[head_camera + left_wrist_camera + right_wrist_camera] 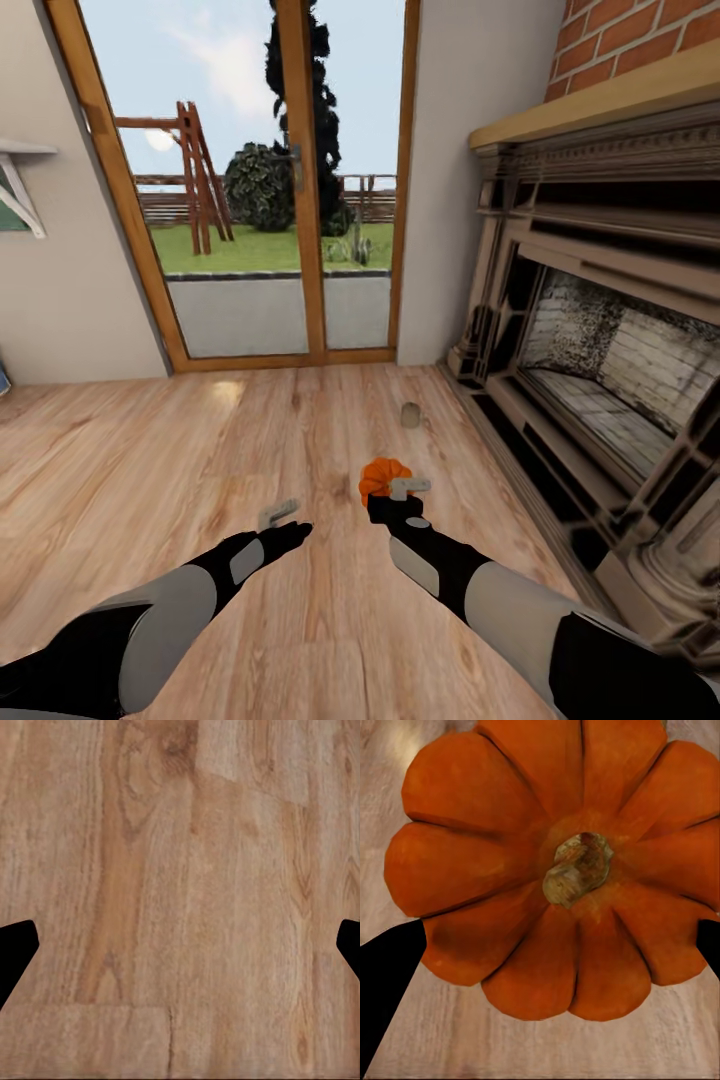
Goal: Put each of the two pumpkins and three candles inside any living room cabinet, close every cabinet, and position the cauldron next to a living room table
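Observation:
One orange pumpkin (381, 477) is held above the wooden floor in front of the fireplace. My right gripper (408, 489) holds it, closed on its sides. In the right wrist view the pumpkin (547, 870), with its beige stem facing the camera, lies between the spread black fingertips (390, 975) of the right gripper (561, 926). A short grey-beige candle (410, 414) stands on the floor farther ahead, near the fireplace corner. My left gripper (278, 513) is open over bare floor, left of the pumpkin; the left wrist view shows the left gripper (187, 928) with planks between its fingers.
An ornate beige fireplace (600, 330) under a brick wall runs along the right side. A wood-framed glass door (270, 180) to the garden closes off the far wall. Wooden floor (150, 470) stretches out to the left.

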`<state>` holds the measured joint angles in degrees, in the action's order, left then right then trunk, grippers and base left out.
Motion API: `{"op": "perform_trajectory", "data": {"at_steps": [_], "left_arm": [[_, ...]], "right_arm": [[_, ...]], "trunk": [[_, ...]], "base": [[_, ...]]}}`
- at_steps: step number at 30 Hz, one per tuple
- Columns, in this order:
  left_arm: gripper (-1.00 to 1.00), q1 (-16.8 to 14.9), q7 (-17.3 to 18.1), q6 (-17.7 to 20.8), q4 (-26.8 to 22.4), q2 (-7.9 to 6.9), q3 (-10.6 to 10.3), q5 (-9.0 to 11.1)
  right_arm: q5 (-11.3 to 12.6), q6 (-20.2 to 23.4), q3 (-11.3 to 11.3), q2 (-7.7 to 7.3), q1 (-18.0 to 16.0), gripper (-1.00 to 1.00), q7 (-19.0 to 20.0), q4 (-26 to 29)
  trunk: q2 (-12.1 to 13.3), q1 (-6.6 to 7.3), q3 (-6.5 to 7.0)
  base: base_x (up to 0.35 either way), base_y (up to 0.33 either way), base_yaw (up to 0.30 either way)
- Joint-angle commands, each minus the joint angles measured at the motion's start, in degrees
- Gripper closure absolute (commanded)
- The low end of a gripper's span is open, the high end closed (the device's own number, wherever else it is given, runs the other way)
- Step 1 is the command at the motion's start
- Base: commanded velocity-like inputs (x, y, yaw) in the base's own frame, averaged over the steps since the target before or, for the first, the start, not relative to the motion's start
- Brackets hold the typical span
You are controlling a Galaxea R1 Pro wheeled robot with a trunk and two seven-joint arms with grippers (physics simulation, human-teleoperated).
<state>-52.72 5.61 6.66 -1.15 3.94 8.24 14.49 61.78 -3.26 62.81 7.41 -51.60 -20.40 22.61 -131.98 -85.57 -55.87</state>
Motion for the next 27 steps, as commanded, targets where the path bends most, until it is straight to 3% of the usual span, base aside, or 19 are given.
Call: {"op": "perform_trajectory", "data": {"at_steps": [1,27], "left_arm": [[-1.0,0.0,0.1,0.4,-0.1,0.01,0.4,0.2],[-1.0,0.0,0.5,0.4,-0.1,0.01,0.4,0.1]], "right_arm": [[0.3,-0.3,0.5,-0.02,-0.1,1.0,-0.3,0.1],[0.3,-0.4,0.5,-0.03,0.0,1.0,-0.3,0.0]], "trunk": [[0.0,0.05,-0.1],[0.0,0.05,-0.19]], "base": [[-0.326,0.0,0.152],[-0.326,0.0,0.01]]}}
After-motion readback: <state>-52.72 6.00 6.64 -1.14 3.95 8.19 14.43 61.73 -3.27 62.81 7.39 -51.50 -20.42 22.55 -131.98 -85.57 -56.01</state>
